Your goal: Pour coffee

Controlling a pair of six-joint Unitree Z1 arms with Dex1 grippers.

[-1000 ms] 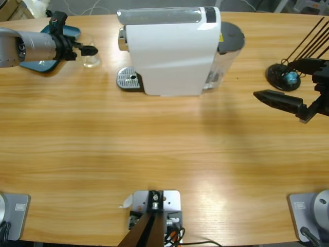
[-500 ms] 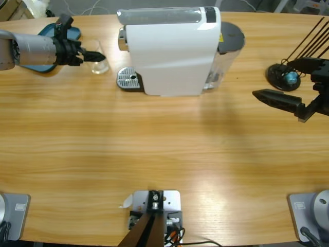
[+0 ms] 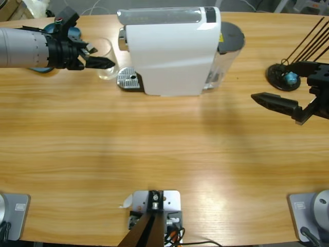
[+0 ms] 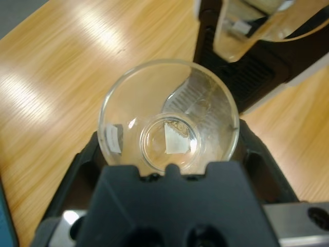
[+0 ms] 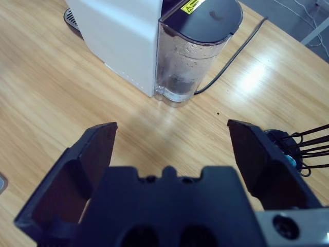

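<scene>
Left gripper [image 3: 105, 64] clamped on a clear glass [image 3: 107, 62], jaws on either side of it near the base, seen end-on down the open mouth in the left wrist view [image 4: 169, 116]. Glass held just beside the round metal drip tray [image 3: 128, 78] at the foot of the white machine [image 3: 169, 51], near the table's [image 3: 164, 149] far-left part. Through the glass bottom, a pale patch and a faint brownish smear, possibly a trace of coffee [image 4: 177, 126]; too slight to tell for sure. Drip tray grille and a black base visible past the rim in the left wrist view. A blue plate [image 3: 49, 31] partly hidden behind the left arm.

Right gripper [image 3: 275, 103] hanging over the table's right side, jaws spread wide with nothing between them, well apart from the machine. In the right wrist view, gripper [image 5: 177, 154] aimed toward the machine's rear: clear water tank [image 5: 193, 62] with droplets inside, dark lid, and a yellow warning sticker [image 5: 193, 6] with black print too small to read. Black cable [image 5: 231, 56] trailing from the machine across the wood. Black wire holder [image 3: 288, 74] at the right edge with a blue capsule [image 3: 291, 78] in it.

No brand name legible on the machine.
</scene>
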